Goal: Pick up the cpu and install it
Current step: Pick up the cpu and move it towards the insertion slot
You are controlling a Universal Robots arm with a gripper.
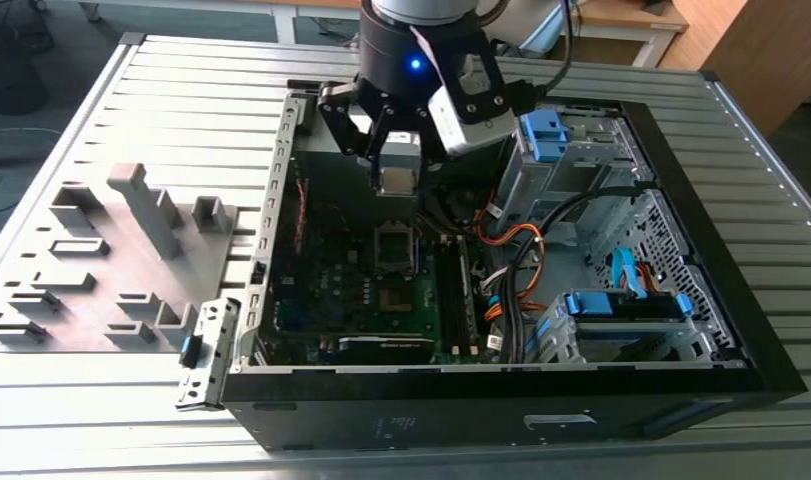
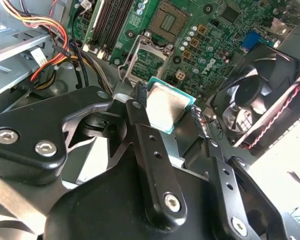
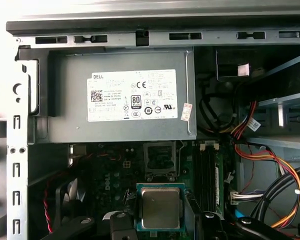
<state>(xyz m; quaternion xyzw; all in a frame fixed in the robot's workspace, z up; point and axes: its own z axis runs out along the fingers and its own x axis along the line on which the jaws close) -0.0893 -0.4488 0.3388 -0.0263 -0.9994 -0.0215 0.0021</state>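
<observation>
Pincer (image 2: 169, 111) clamped on the cpu (image 2: 170, 106), one finger on each of two opposite edges. Chip is metal face up, held in the air inside the open computer case (image 1: 725, 330), which sits on the slatted desk (image 1: 125, 400). Socket frame (image 3: 160, 158) lies on the green board below and a little ahead of the pincer tips. Not yet seated.

Risks from here:
- The grip is on thin edges only. Any slip or twist between the fingers would leave the chip skewed, and a skewed chip pressed down could bend contacts.
- In the second wrist view the chip looks slightly canted to the fingers; this may only be the camera angle.
- If the corner marking is not matched to the socket, the chip will not drop in flat.
- The fan (image 2: 250, 100) with its red and black lead sits just beside the pincer, and the orange and yellow cables (image 3: 270, 155) lie to the other side. A wide finger or knuckle could snag either on the way down.

Hard to make out:
- Underside of the chip and the actual pad contact are hidden.
- Socket contacts are too small to read.
- Cannot tell whether the frame stands fully open.
- Corner marker on the chip is not legible.
</observation>
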